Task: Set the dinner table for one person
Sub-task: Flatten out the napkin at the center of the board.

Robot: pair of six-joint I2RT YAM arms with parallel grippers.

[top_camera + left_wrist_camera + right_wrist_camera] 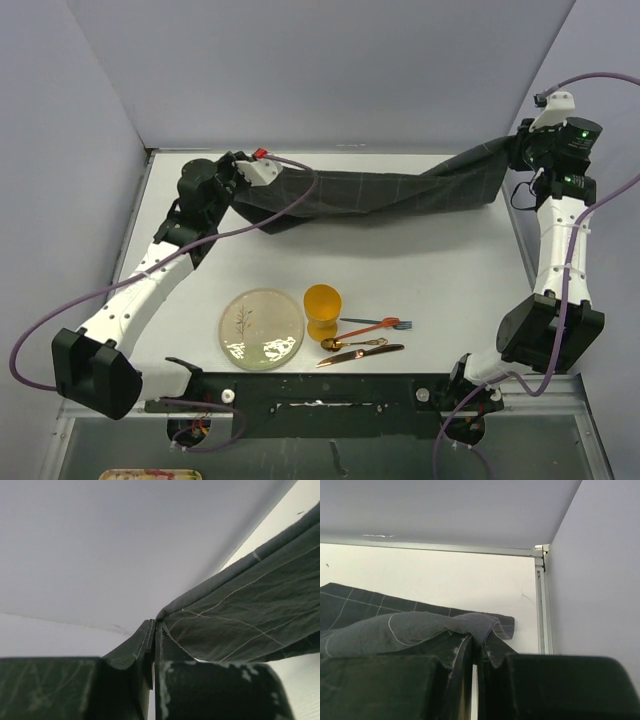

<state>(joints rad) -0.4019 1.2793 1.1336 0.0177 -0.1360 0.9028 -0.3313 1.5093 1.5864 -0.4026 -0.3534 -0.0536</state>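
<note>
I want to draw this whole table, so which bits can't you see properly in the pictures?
Top view: the dinner table under the cloth is covered by it.
Top view: a pale object at the bottom edge is cut off.
Wrist views: the plate and cup lie outside both frames.
Wrist views: the cloth edge inside the left gripper and right gripper is hidden by their shut fingers.

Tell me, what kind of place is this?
Probably a robot practice lab, not a home. A plain white table sits between bare grey walls, and a left arm and right arm, bolted at its near edge, hold a dark cloth.
</note>
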